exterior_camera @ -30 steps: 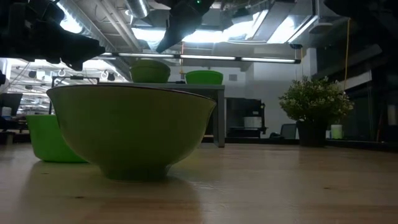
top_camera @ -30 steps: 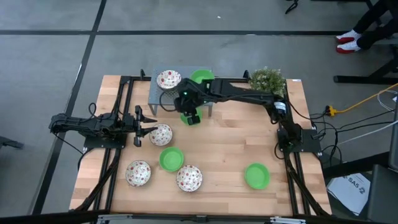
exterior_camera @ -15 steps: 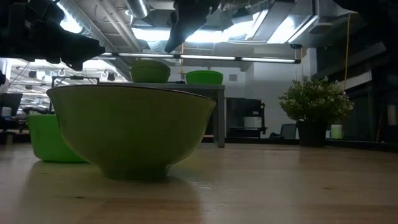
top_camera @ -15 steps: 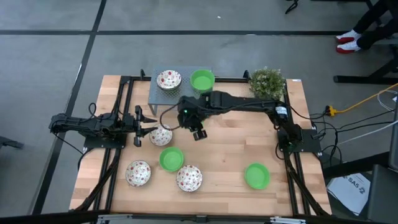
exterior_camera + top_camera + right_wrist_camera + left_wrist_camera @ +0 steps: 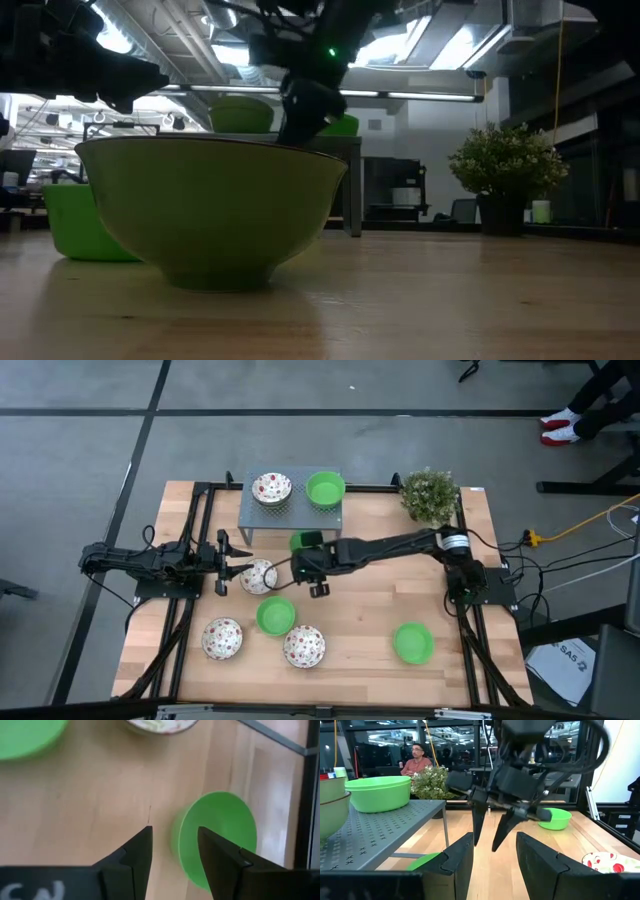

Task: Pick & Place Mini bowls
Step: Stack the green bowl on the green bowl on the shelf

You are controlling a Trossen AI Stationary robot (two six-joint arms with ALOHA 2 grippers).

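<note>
On the grey shelf [image 5: 290, 510] at the far side stand a stack of speckled mini bowls [image 5: 271, 488] and a stack of green ones [image 5: 325, 489]. Another green bowl [image 5: 303, 541] [image 5: 220, 835] sits on the table by the shelf's front. My right gripper [image 5: 318, 588] [image 5: 174, 832] hangs open above the table just near of that bowl, slanting down, with nothing between its fingers. More bowls rest on the wood: speckled [image 5: 258, 575], green [image 5: 275, 615], speckled [image 5: 222, 638], speckled [image 5: 304, 646], green [image 5: 413, 642]. My left gripper [image 5: 222, 563] [image 5: 495, 847] waits open and level at the table's left.
A bushy plant [image 5: 430, 493] stands at the far right corner. Black frame rails [image 5: 200, 520] run along both sides of the table. Bare wood [image 5: 380, 600] lies between the middle bowls and the right arm's base. A person [image 5: 417, 760] sits in the room beyond.
My right gripper has come away from the shelf's front toward the table's near edge and has sunk toward the table, tipping further downward. It has stayed open. The stack of green bowls on the shelf, partly covered by the arm before, now shows in full.
</note>
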